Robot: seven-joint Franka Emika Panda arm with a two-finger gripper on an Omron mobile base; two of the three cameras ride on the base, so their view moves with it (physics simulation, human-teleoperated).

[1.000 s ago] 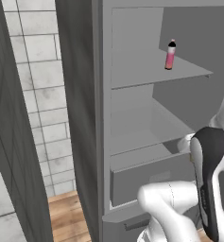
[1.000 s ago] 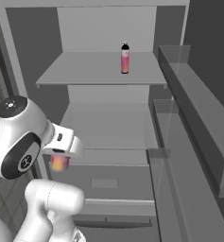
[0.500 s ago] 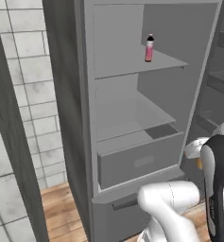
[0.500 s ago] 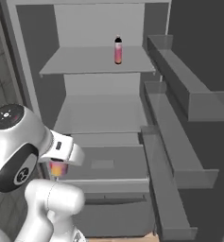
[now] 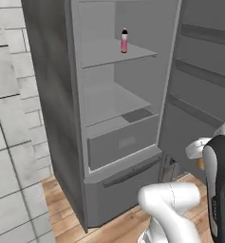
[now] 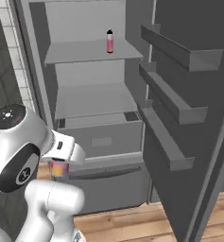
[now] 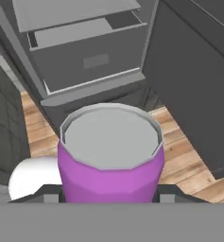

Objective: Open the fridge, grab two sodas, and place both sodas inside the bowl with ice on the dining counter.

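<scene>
The two-finger gripper point(image 7: 109, 194) clamps a short purple-pink can point(image 7: 110, 156), its long axis pointing toward the open grey fridge point(image 6: 92, 101). A slim pink bottle point(image 6: 110, 41) stands upright on the fridge's top shelf.

- The fridge point(image 6: 92, 101) is seen standing open, its door point(image 6: 189, 118) swung out to the right of it.
- A pink bottle point(image 6: 110, 41) is set upright on the fridge's upper shelf.
- A can point(image 6: 58, 168) is seen in front of the fridge's lower part, held under the white arm's hand.

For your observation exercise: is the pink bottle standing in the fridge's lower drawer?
No, the pink bottle stands upright on the top shelf of the fridge.
</scene>
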